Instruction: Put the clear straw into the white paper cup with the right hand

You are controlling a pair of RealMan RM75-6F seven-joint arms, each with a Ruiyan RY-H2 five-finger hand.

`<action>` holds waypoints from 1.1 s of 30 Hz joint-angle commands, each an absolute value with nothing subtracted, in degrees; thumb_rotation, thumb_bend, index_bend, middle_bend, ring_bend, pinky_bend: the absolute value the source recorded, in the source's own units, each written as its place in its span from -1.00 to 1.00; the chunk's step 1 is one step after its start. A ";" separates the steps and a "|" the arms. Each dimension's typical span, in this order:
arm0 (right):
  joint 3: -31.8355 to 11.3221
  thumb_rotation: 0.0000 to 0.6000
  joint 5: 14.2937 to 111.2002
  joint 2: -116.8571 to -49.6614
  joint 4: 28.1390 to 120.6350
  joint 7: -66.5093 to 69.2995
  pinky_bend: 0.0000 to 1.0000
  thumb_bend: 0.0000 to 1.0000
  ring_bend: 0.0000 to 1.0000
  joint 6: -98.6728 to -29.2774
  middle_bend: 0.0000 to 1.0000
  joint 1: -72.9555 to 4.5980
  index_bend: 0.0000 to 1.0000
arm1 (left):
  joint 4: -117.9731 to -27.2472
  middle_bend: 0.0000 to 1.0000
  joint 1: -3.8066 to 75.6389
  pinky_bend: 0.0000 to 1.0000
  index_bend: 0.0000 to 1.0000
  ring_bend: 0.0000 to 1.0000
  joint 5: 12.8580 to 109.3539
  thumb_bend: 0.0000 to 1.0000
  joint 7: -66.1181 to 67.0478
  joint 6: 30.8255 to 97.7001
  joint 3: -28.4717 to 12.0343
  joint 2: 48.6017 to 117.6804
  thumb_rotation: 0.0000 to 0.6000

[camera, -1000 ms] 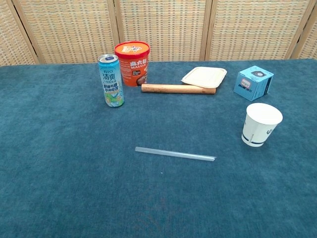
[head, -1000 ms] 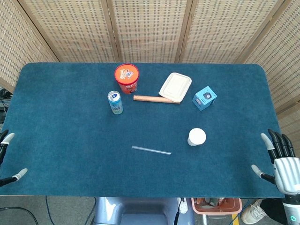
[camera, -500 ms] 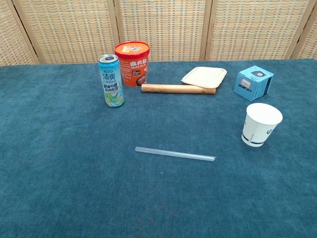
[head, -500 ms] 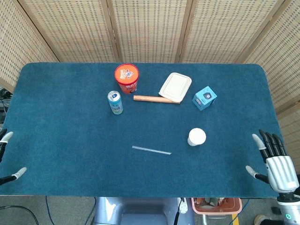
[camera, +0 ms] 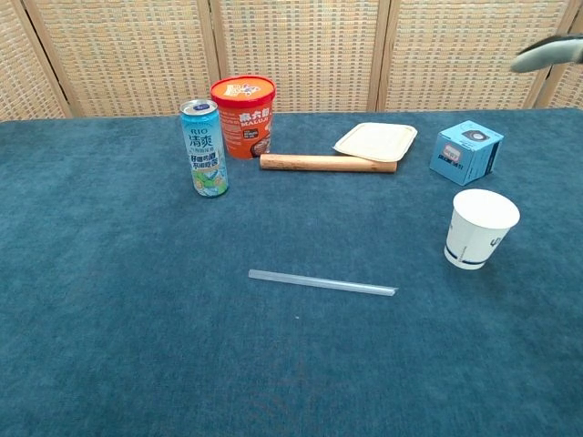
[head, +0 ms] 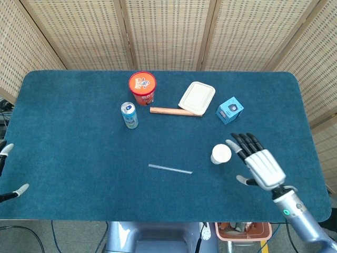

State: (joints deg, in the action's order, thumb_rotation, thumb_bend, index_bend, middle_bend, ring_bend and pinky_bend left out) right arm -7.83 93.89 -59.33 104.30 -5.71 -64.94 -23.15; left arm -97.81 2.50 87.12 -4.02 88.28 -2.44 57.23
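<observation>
The clear straw (head: pixel 170 168) (camera: pixel 322 282) lies flat on the blue cloth near the front middle. To its right the white paper cup (head: pixel 221 154) (camera: pixel 478 228) stands upright, open end up. My right hand (head: pixel 259 164) hovers open just right of the cup, fingers spread and empty; only a blurred fingertip (camera: pixel 548 52) of it shows at the top right of the chest view. My left hand (head: pixel 7 174) shows only as fingertips at the left edge, off the table, holding nothing.
At the back stand a drink can (head: pixel 129 115), a red tub (head: pixel 142 87), a wooden rod (head: pixel 175 111), a flat white tray and a small blue box (head: pixel 229 110). The blue table (head: pixel 79 158) ends close in front.
My right hand has swung in from the table's right edge to just right of the cup, raised above the cloth. The straw and cup have not moved.
</observation>
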 commanded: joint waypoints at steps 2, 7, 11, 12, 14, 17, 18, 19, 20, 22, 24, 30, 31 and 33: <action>-12.14 1.00 83.89 -64.89 107.88 -13.99 -1.00 -1.00 -1.00 -50.08 -1.00 -34.71 -0.80 | -97.58 -1.00 3.44 -1.00 -1.00 -1.00 85.75 -0.88 -4.07 86.52 -3.00 57.00 1.00; -14.41 1.00 71.73 -72.46 103.93 -21.65 -1.00 -1.00 -1.00 -43.21 -1.00 -41.97 -0.71 | -97.36 -1.00 4.36 -1.00 -1.00 -1.00 84.23 -0.88 -3.96 84.84 -3.65 56.88 1.00; -14.70 1.00 62.43 -78.30 100.22 -27.55 -1.00 -1.00 -1.00 -42.14 -1.00 -46.32 -0.54 | -97.06 -1.00 4.91 -1.00 -1.00 -1.00 82.84 -0.88 -4.55 83.60 -4.14 56.71 1.00; -14.70 1.00 60.37 -79.51 99.47 -28.56 -1.00 -1.00 -1.00 -42.32 -1.00 -47.11 -0.51 | -96.98 -1.00 5.03 -1.00 -1.00 -1.00 82.57 -0.88 -4.65 83.32 -4.22 56.68 1.00; -14.83 1.00 55.54 -82.53 97.81 -30.24 -1.00 -0.95 -1.00 -42.97 -1.00 -48.94 -0.43 | -96.83 -1.00 5.38 -1.00 -1.00 -1.00 82.00 -0.88 -4.84 82.63 -4.42 56.63 1.00; -15.21 1.00 50.67 -87.27 94.60 -31.02 -1.00 -0.85 -1.00 -44.37 -1.00 -51.09 -0.36 | -96.68 -1.00 5.85 -1.00 -1.00 -1.00 81.39 -0.88 -4.90 81.71 -4.63 56.54 1.00; -15.11 1.00 49.14 -89.07 93.20 -31.43 -1.00 -0.82 -1.00 -44.76 -1.00 -51.93 -0.34 | -96.63 -1.00 6.00 -1.00 -1.00 -1.00 81.10 -0.88 -5.00 81.41 -4.73 56.51 1.00; -14.99 1.00 48.24 -90.15 92.29 -31.81 -1.00 -0.80 -1.00 -44.98 -1.00 -52.50 -0.32 | -96.61 -1.00 6.07 -1.00 -1.00 -1.00 80.93 -0.88 -5.07 81.27 -4.79 56.50 1.00; -14.81 1.00 47.03 -91.66 90.96 -32.45 -1.00 -0.74 -1.00 -45.31 -1.00 -53.35 -0.30 | -96.59 -1.00 6.16 -1.00 -1.00 -1.00 80.69 -0.88 -5.19 81.07 -4.87 56.48 1.00; -14.62 1.00 45.00 -93.79 89.03 -33.36 -1.00 -0.58 -1.00 -45.77 -1.00 -54.63 -0.28 | -96.60 -1.00 6.30 -1.00 -1.00 -1.00 80.39 -0.88 -5.35 80.77 -4.97 56.45 1.00; -14.54 1.00 42.75 -95.53 87.36 -34.02 -1.00 -0.43 -1.00 -45.92 -1.00 -55.80 -0.25 | -96.58 -1.00 6.50 -1.00 -1.00 -1.00 80.18 -0.88 -5.42 80.42 -5.04 56.44 1.00; -14.46 1.00 37.37 -99.05 83.74 -34.86 -1.00 -0.36 -1.00 -46.02 -1.00 -58.32 -0.16 | -96.24 -1.00 6.99 -1.00 -1.00 -1.00 78.80 -0.88 -5.16 79.51 -5.50 56.58 1.00; -14.32 1.00 36.77 -99.70 82.96 -34.95 -1.00 -0.36 -1.00 -46.01 -1.00 -58.73 -0.15 | -96.19 -1.00 7.05 -1.00 -1.00 -1.00 78.55 -0.88 -5.24 79.33 -5.57 56.57 1.00; -14.16 1.00 36.01 -100.77 81.82 -34.83 -1.00 -0.36 -1.00 -45.91 -1.00 -59.29 -0.15 | -96.12 -1.00 7.13 -1.00 -1.00 -1.00 78.22 -0.88 -5.42 79.08 -5.64 56.52 1.00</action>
State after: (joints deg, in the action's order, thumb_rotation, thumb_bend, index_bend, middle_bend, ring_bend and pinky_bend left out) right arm -14.34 36.61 -99.90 82.69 -34.72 -45.91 -58.63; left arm -96.16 7.09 78.28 -5.37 79.14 -5.61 56.54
